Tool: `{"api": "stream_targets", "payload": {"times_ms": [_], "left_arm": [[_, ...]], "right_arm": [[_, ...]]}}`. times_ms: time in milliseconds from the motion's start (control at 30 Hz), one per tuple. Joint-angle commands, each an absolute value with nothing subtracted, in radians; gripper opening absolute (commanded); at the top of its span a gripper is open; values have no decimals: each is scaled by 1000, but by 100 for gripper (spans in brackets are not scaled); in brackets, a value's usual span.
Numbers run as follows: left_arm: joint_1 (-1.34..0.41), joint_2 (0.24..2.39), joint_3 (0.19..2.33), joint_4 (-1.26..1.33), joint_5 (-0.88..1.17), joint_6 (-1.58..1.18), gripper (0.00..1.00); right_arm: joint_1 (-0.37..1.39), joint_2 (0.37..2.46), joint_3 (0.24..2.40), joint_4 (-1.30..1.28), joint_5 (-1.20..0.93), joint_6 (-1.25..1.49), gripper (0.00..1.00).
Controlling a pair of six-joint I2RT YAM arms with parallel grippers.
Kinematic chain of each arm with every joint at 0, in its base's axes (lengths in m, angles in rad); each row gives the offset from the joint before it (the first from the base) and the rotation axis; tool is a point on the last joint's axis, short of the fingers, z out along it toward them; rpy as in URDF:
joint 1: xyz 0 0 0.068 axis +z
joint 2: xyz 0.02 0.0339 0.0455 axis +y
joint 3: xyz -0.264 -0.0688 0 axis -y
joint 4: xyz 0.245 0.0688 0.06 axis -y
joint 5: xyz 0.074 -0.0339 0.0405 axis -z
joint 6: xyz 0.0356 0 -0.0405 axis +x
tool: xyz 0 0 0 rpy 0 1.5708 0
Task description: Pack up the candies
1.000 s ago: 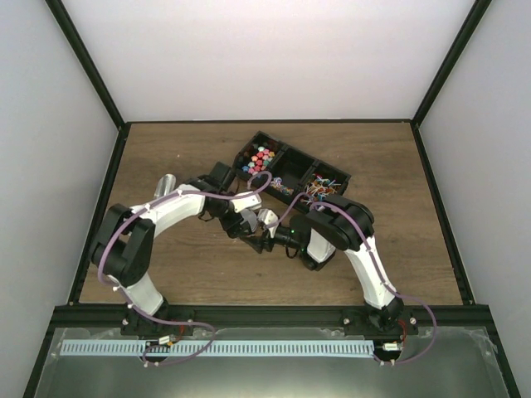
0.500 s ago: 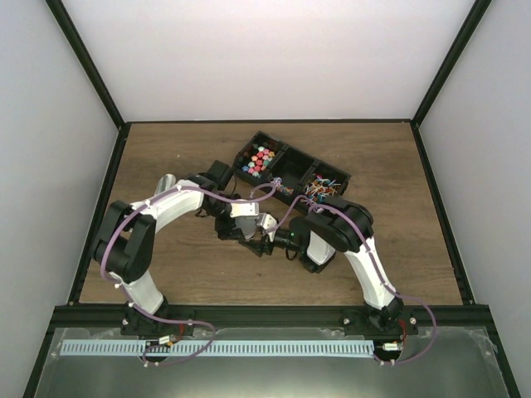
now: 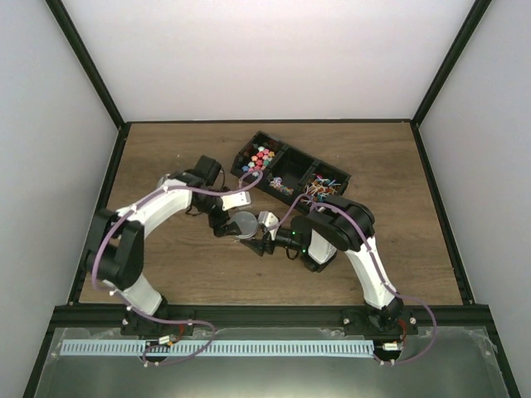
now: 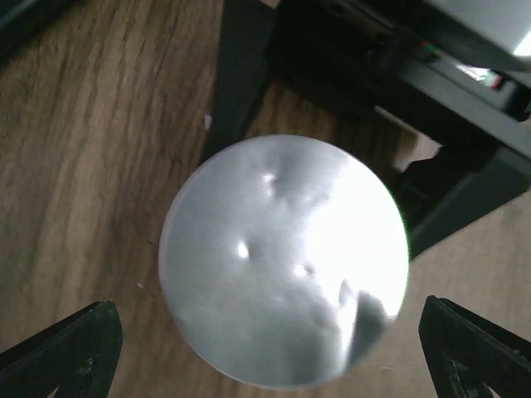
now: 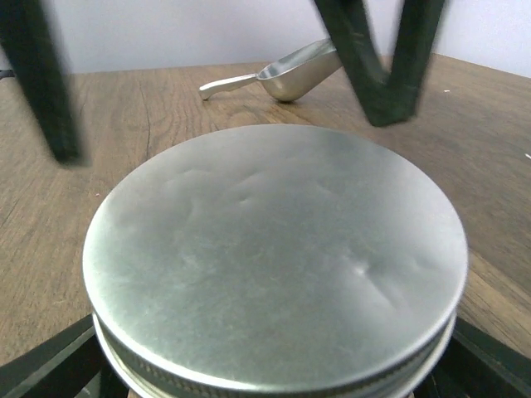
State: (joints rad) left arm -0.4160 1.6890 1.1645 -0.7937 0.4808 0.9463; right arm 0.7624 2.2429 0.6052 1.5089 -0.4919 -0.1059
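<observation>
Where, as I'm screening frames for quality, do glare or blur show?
Left wrist: glare whites out the right half of the metal lid. Right wrist: lid evenly lit and mostly sharp, left gripper's fingers above it blurred, scoop slightly soft. Top external: even light, no glare, candies tiny.

Top camera looks down from behind; both wrist cameras crowd one lidded jar (image 4: 282, 261)

walls (image 3: 274, 58) white | frame posts (image 3: 89, 62) black | table (image 3: 191, 278) brown wood | light even, perhaps overhead
</observation>
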Motion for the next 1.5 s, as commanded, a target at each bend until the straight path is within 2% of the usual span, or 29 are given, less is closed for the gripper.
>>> {"api": "stream_targets", "payload": {"times_ms": [0, 267, 667, 733, 833, 900, 967, 1300, 1467], "left_arm": [[-449, 1534, 1015, -632, 502, 665, 100], [-528, 1493, 915, -417, 330, 455, 100], [-567, 1575, 925, -414, 256, 462, 99], [-568, 1588, 933, -434, 257, 473, 97], [-566, 1592, 944, -453, 270, 493, 88], [-566, 1585, 947, -462, 289, 519, 81], [-565, 1579, 954, -479, 313, 568, 78], [-509, 1681, 1054, -762, 466, 962, 79], [-490, 1679, 1063, -755, 453, 1075, 80]], "right_arm": [[769, 2238, 594, 1498, -510, -100, 54], [769, 2238, 600, 1489, -508, -98, 54], [769, 2237, 603, 1482, -499, -97, 54], [769, 2237, 604, 1482, -500, -97, 54], [769, 2237, 603, 1479, -499, -99, 53], [769, 2238, 603, 1478, -503, -100, 52], [769, 2239, 604, 1479, -505, -101, 52], [769, 2237, 598, 1478, -519, -115, 48], [769, 2233, 592, 1476, -522, -117, 46]]}}
